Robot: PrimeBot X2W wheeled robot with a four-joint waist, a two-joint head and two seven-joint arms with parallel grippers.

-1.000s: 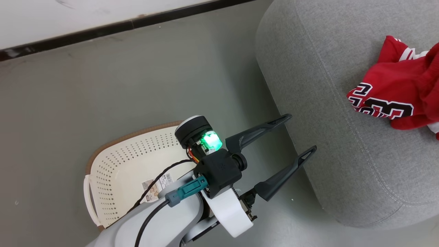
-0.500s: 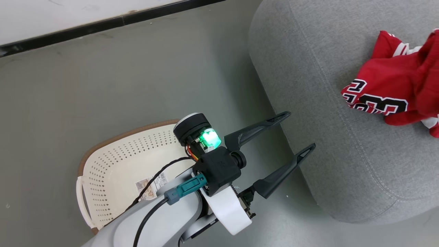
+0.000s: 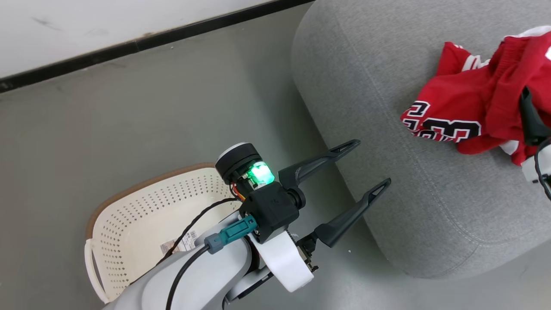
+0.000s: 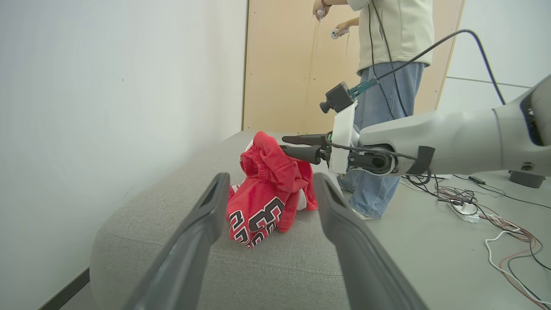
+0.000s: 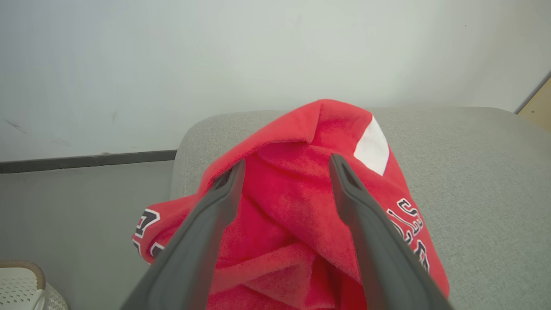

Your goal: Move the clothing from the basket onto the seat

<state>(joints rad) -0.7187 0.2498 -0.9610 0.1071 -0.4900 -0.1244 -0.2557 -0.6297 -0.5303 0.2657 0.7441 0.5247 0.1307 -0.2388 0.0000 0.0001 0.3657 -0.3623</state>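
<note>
On the grey sofa [image 3: 387, 64], upper right of the head view, lie the red jersey [image 3: 443, 116] and shorts [image 3: 512, 86]. Right gripper [image 5: 288, 163] and left gripper [image 3: 373, 163] both stand open. If the right one catches a fold when pulling back, it could drag the shorts off.

Red clothing [image 3: 456, 99] with black-and-white lettering, grey seat [image 3: 366, 107], cream basket [image 3: 129, 215]
</note>
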